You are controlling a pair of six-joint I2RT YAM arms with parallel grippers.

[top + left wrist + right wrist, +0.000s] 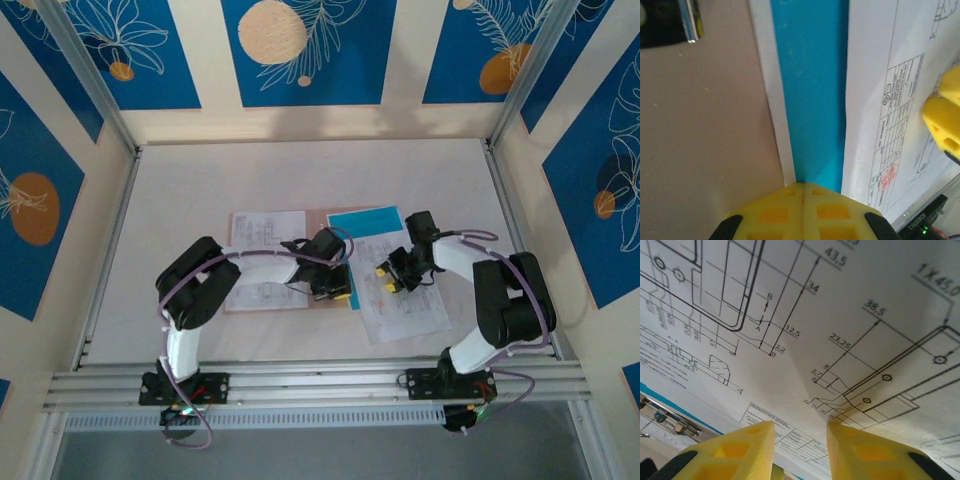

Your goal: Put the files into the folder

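Three sheets show from above in the middle of the worktop [200, 180]: a white printed sheet [262, 232] on the left, a cyan sheet [365, 222] at the upper centre, and a second printed sheet [415, 305] on the right, turned a little askew. The folder [705, 125] lies partly under them. Its tan card is bare in the left half of the left wrist view, beside a narrow white strip [771, 100] and the cyan sheet. The left claw [802, 200] is pressed together, its tips at the lower end of the cyan sheet; if it holds paper, I cannot tell. The right claw [800, 435] stands partly spread, both tips on the second printed sheet, which rises in a small fold between them.
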